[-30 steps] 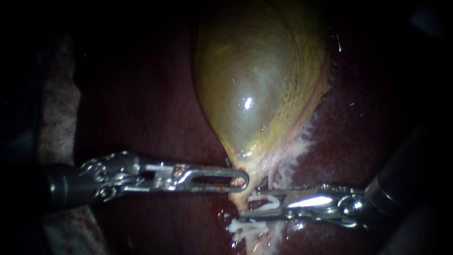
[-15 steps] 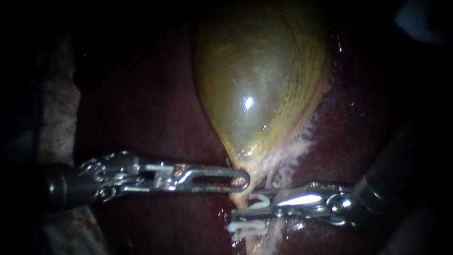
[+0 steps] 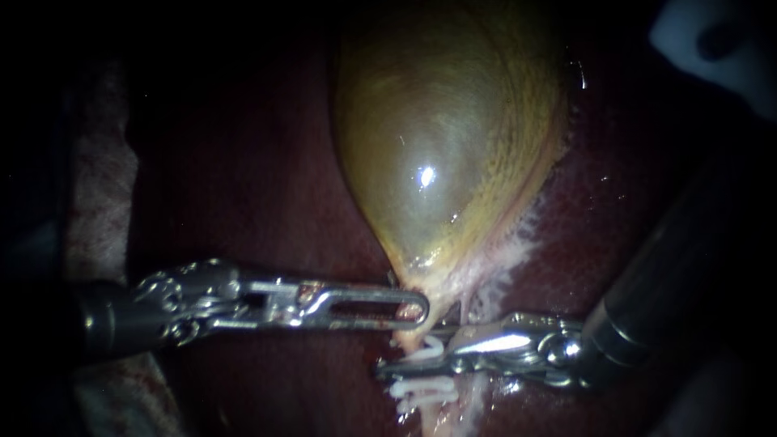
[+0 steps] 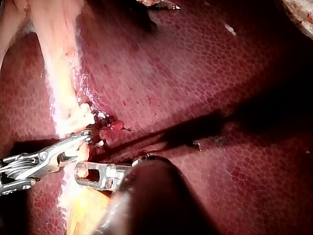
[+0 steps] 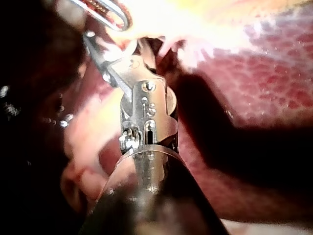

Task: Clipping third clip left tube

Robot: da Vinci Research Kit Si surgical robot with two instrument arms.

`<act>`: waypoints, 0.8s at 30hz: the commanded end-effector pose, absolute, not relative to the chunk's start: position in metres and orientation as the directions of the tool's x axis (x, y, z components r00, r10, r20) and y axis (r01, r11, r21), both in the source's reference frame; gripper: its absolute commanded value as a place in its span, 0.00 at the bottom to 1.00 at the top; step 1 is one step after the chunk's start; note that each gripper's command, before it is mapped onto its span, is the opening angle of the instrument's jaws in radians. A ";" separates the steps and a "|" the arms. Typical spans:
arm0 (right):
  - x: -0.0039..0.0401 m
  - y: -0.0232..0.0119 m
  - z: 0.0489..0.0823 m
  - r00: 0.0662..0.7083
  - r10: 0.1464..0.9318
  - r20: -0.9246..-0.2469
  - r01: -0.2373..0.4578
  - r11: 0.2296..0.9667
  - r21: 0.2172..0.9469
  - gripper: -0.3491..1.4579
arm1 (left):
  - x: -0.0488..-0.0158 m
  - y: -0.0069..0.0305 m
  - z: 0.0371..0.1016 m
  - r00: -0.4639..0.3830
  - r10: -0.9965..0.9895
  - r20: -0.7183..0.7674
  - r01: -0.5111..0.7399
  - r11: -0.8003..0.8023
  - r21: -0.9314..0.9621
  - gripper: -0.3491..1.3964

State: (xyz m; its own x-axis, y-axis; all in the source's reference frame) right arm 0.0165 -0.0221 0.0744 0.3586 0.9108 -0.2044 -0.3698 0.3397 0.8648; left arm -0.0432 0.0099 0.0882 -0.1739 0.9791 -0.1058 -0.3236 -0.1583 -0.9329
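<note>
The yellow-green gallbladder (image 3: 437, 162) narrows to a neck, and a pale tube (image 3: 407, 338) runs down from it. My left instrument (image 3: 414, 308) comes in level from the left, its slotted jaws shut on the gallbladder's neck. From the right, my right instrument (image 3: 409, 356) reaches across the tube just below; its jaws are open astride the tube with a white clip (image 3: 426, 350) between them. Two white clips (image 3: 421, 392) sit lower on the same tube. In the left wrist view the right instrument (image 4: 90, 139) meets the tube (image 4: 61, 83) beside the left instrument (image 4: 83, 171).
Dark red liver (image 3: 259, 178) lies all around the gallbladder. Pale fatty strands (image 3: 518, 235) fringe its right edge. Blood-stained gauze (image 3: 97, 186) lies at the far left. A blurred white object (image 3: 712, 48) shows at the upper right corner.
My right instrument has slid leftward, so its jaws now reach farther across the tube. The left instrument has held still. The white object at the upper right has come further into view.
</note>
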 end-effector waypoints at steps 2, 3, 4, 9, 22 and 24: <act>0.0165 -0.0219 0.0743 0.356 0.913 -0.199 -0.371 0.334 0.866 0.46 | -0.0432 0.0098 0.0883 -0.174 0.979 -0.106 -0.324 -0.159 -0.933 0.00; 0.0164 -0.0219 0.0743 0.354 0.915 -0.194 -0.373 0.328 0.868 0.46 | -0.0432 0.0098 0.0883 -0.174 0.979 -0.106 -0.324 -0.159 -0.933 0.00; 0.0164 -0.0218 0.0742 0.354 0.915 -0.193 -0.373 0.328 0.868 0.45 | -0.0432 0.0098 0.0883 -0.174 0.979 -0.106 -0.324 -0.159 -0.933 0.00; 0.0165 -0.0213 0.0741 0.352 0.917 -0.185 -0.376 0.320 0.870 0.42 | -0.0433 0.0098 0.0883 -0.173 0.979 -0.106 -0.325 -0.159 -0.932 0.00; 0.0158 -0.0209 0.0742 0.357 0.919 -0.167 -0.363 0.302 0.881 0.00 | -0.0433 0.0098 0.0883 -0.173 0.979 -0.107 -0.325 -0.159 -0.932 0.00; 0.0158 -0.0209 0.0743 0.357 0.919 -0.168 -0.363 0.302 0.882 0.00 | -0.0433 0.0098 0.0883 -0.173 0.979 -0.107 -0.325 -0.159 -0.932 0.00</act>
State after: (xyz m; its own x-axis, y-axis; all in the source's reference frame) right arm 0.0158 -0.0209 0.0742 0.3573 0.9191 -0.1663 -0.3635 0.3008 0.8817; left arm -0.0433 0.0098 0.0883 -0.1734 0.9791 -0.1064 -0.3246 -0.1588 -0.9324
